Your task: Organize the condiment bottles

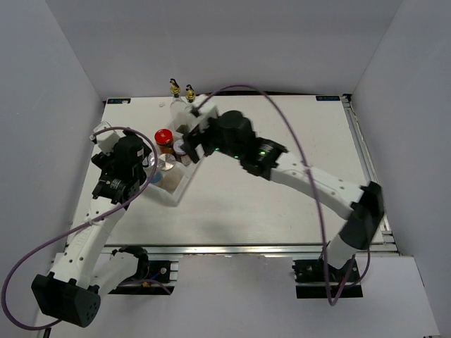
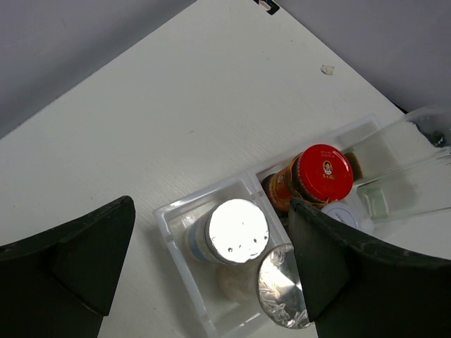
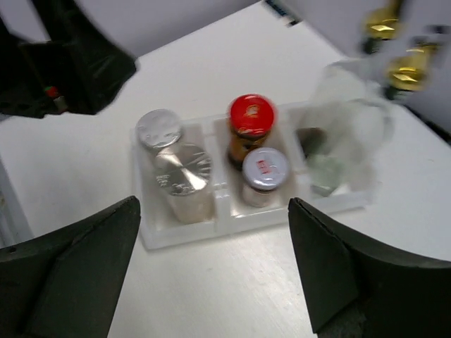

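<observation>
The left hand (image 2: 211, 211) is spread wide and grasps nothing. It hangs over the near-left end of the white tray (image 3: 176, 236). One of its fingers (image 2: 331, 267) crosses in front of a shaker top in its own view, and whether it touches there I cannot tell. The right hand (image 3: 213, 208) is also released, with its fingers far apart and nothing between them. In the overhead view it reaches in over the far part of the tray.

The tray has three compartments in a row and holds all six containers. Seen from the right wrist, the left compartment holds the two silver-topped shakers (image 3: 158, 129), standing upright one just beside the other. The middle compartment holds the red-capped jar (image 3: 251, 116), and the small silver-lidded jar (image 3: 266, 169) stands close in front of it. The right compartment holds the two glass bottles (image 3: 349, 130). They are blurred, and their gold pourers (image 3: 407, 69) rise well above the other lids.

From overhead, the tray lies slantwise on the left part of the bench (image 1: 246, 211). Its shaker end points toward the left arm, and its bottle end lies close to the far edge by the back wall. To the right of the tray the white surface runs broad to the right edge, and the right arm (image 1: 317, 183) passes over it. Grey walls (image 1: 49, 105) close the left, far and right sides.
</observation>
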`<action>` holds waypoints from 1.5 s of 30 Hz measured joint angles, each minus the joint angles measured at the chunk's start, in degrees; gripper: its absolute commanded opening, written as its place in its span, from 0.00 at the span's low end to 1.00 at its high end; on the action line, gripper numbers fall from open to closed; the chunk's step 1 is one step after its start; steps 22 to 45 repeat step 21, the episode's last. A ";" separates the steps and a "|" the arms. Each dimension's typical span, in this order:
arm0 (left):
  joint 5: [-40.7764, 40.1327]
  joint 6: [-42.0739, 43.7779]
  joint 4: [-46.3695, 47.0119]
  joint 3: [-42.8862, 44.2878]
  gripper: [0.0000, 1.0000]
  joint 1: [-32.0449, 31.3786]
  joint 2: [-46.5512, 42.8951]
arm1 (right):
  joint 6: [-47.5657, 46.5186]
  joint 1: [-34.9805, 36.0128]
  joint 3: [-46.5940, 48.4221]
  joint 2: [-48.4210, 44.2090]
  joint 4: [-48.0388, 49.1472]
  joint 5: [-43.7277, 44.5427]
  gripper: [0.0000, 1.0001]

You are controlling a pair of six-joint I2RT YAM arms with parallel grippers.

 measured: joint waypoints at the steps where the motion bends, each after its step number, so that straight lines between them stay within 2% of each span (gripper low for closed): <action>1: 0.28 0.44 0.44 0.00 0.98 0.55 0.07 | 0.79 -2.03 -3.74 -3.76 1.86 0.26 0.89; 5: 2.14 2.08 2.71 -0.17 0.98 3.41 0.42 | 5.38 -15.67 -22.23 -18.67 5.92 3.52 0.89; 8: 4.00 3.26 5.09 -1.27 0.98 5.97 1.11 | 8.74 -25.57 -34.29 -26.77 5.44 9.84 0.89; 11: 5.84 4.09 7.04 -2.95 0.98 8.33 2.71 | 10.12 -29.35 -46.49 -34.51 5.20 17.27 0.89; 14: 7.72 4.83 8.15 -5.05 0.98 10.36 3.65 | 11.32 -30.42 -53.92 -38.58 6.27 23.21 0.89; 21: 10.29 5.18 9.77 -5.51 0.98 12.13 4.09 | 12.94 -31.19 -53.90 -39.34 6.78 28.85 0.89; 45: 10.29 5.18 9.77 -5.51 0.98 12.13 4.09 | 12.94 -31.19 -53.90 -39.34 6.78 28.85 0.89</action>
